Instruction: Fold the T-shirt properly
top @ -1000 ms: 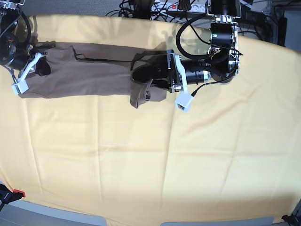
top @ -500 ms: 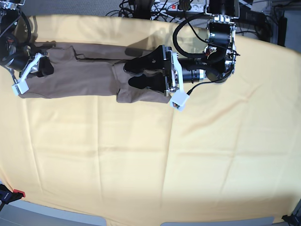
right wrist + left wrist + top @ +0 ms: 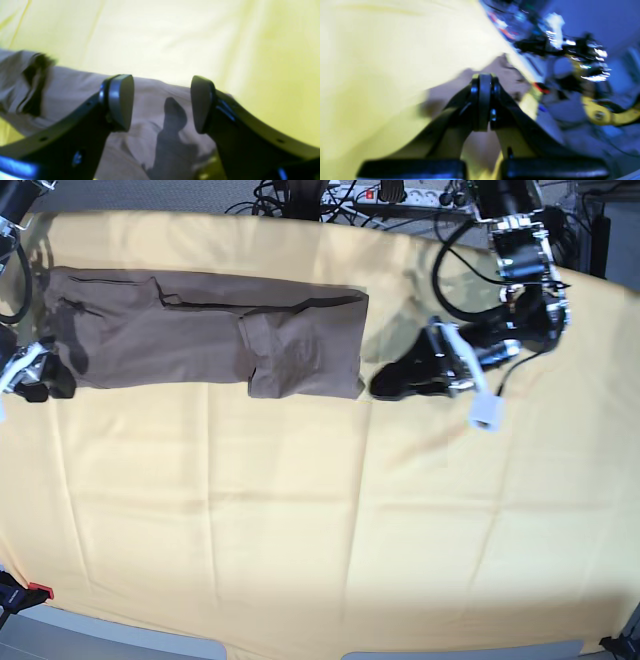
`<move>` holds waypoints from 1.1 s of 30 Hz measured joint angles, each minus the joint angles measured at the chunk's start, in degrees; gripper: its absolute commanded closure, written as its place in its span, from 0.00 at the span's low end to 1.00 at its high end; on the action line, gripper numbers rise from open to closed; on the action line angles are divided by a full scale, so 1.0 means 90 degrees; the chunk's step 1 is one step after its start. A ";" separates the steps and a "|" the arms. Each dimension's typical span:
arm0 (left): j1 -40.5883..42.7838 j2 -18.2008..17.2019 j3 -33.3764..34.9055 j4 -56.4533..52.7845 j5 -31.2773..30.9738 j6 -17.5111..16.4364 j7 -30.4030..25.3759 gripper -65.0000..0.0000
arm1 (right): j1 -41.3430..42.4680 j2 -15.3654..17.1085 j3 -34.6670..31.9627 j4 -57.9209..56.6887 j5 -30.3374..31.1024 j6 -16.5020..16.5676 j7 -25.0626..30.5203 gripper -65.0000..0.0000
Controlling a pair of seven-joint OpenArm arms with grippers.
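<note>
Both my grippers are now off the T-shirt (image 3: 205, 330).
My left gripper (image 3: 385, 383) has released, backed off and closed; my right gripper (image 3: 40, 388) has opened and slid off the end.

The base view is bright and evenly lit, sharp at centre, with the cloth (image 3: 300, 510) bowed at the edges. Soft shadows fall beside the arms. Both wrist views are blurred and washed out, with a blue tint; a finger shadow lies on the shirt (image 3: 155, 130).

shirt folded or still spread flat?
Partly folded: the T-shirt lies as a long narrow strip, one end doubled over, on the yellow cloth.
</note>
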 measured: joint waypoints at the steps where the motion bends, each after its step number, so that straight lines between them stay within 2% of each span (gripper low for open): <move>1: 0.0002 -0.0155 -0.0163 0.0000 0.0000 0.0002 -0.0010 1.00 | -0.0036 -0.0007 0.0153 0.0000 -0.0160 -0.0109 -0.0002 0.41; 7: 0.0024 -0.0916 -0.0600 0.0000 0.0000 0.0027 -0.0005 1.00 | -0.0464 -0.0036 0.0500 -0.0724 -0.0158 -0.0194 0.0092 0.41; 11: 0.0124 -0.1314 -0.0678 0.0000 -0.0022 0.0029 -0.0019 1.00 | -0.0525 -0.0080 0.0505 -0.1739 -0.0051 0.0039 0.0177 0.41; 14: 0.0136 -0.1396 -0.0678 0.0000 -0.0007 0.0029 0.0002 1.00 | -0.0500 -0.0056 0.0522 -0.2387 0.0741 0.0272 0.0204 0.41; 17: 0.0126 -0.1399 -0.0678 0.0000 -0.0029 0.0029 -0.0010 1.00 | -0.0495 -0.0053 0.0534 -0.2691 0.1389 0.0265 -0.0364 0.41; 19: 0.0126 -0.1396 -0.0678 0.0000 -0.0027 0.0029 0.0002 1.00 | -0.0495 -0.0124 0.0532 -0.2696 0.1870 0.0279 -0.0986 0.41; 22: 0.0126 -0.1401 -0.0678 0.0000 -0.0029 0.0029 0.0002 1.00 | -0.0525 -0.0330 0.0406 -0.2696 0.2395 0.0284 -0.1054 0.41; 24: 0.0131 -0.1399 -0.0678 0.0000 -0.0027 0.0029 0.0002 1.00 | -0.0527 -0.0376 0.0357 -0.2696 0.2492 0.0284 -0.1056 0.48; 25: 0.0131 -0.1399 -0.0678 0.0000 -0.0029 0.0029 0.0002 1.00 | -0.0527 -0.0364 0.0357 -0.2696 0.2446 0.0282 -0.1078 0.57; 28: 0.0134 -0.1399 -0.0678 0.0000 -0.0029 0.0029 0.0002 1.00 | -0.0534 -0.0294 0.0352 -0.2705 0.2327 0.0257 -0.1190 0.99; 33: 0.0134 -0.1399 -0.0678 0.0000 -0.0027 0.0029 0.0002 1.00 | -0.0534 0.0056 0.0345 -0.2705 0.2339 0.0262 -0.1171 1.00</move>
